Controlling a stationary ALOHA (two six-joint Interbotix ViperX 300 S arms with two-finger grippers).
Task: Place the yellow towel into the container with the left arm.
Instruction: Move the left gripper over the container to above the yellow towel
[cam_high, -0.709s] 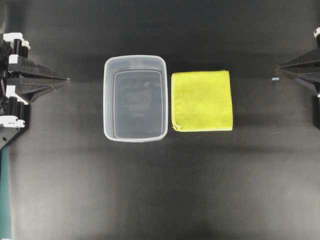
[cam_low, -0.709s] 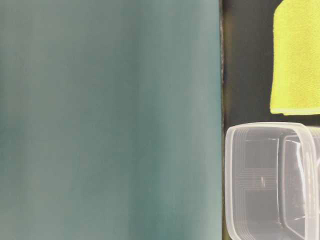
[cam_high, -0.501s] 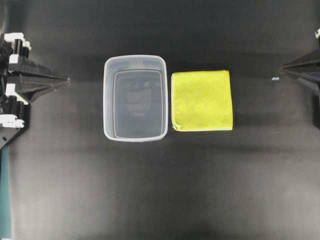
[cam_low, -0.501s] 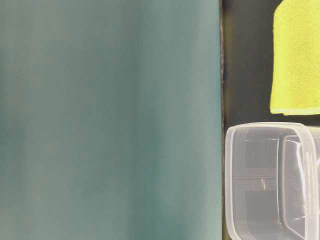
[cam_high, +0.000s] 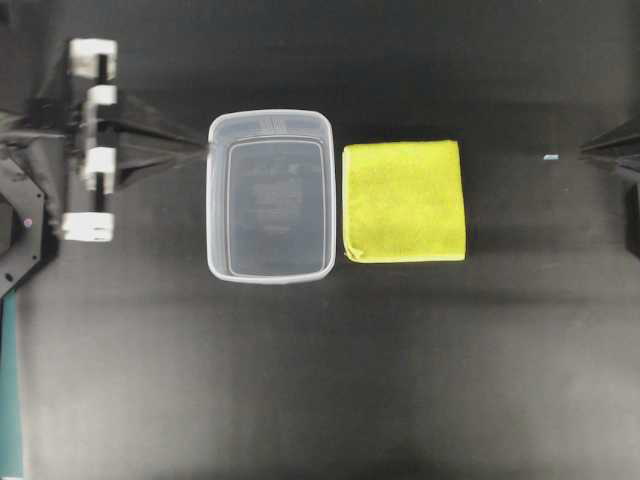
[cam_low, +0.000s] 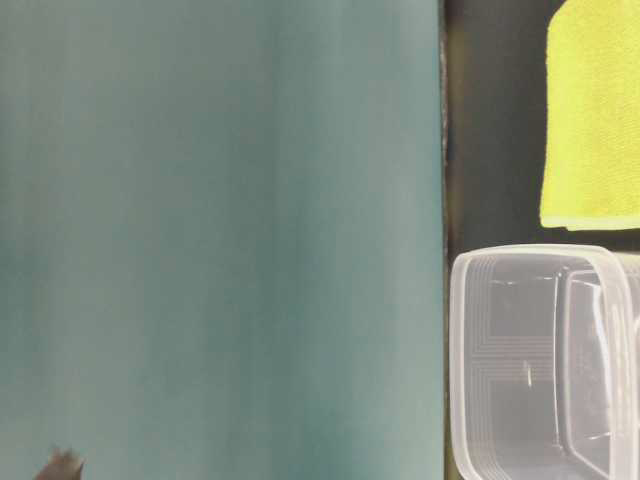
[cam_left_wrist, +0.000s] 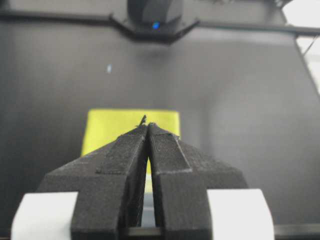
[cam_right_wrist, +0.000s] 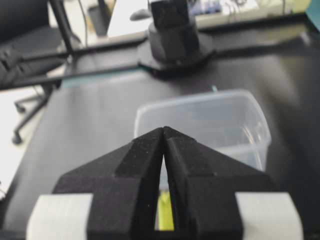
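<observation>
This was a robotics lab or research workroom, set up as a fixed test bench. A matte black table (cam_high: 300, 380) filled the overhead view, bare apart from a folded yellow cloth and a clear plastic tub (cam_high: 270, 196) near its middle, which served as the landmark. Beyond the tub in the right wrist view stood a black robot arm base (cam_right_wrist: 175, 45) bolted at the table's edge. Behind that base lay a pale floor with the wheeled foot of an office chair (cam_right_wrist: 27, 117) off to the left, and blurred clutter on a bench farther back. Beside the tub in the table-level view rose a plain teal panel (cam_low: 220, 240).
</observation>
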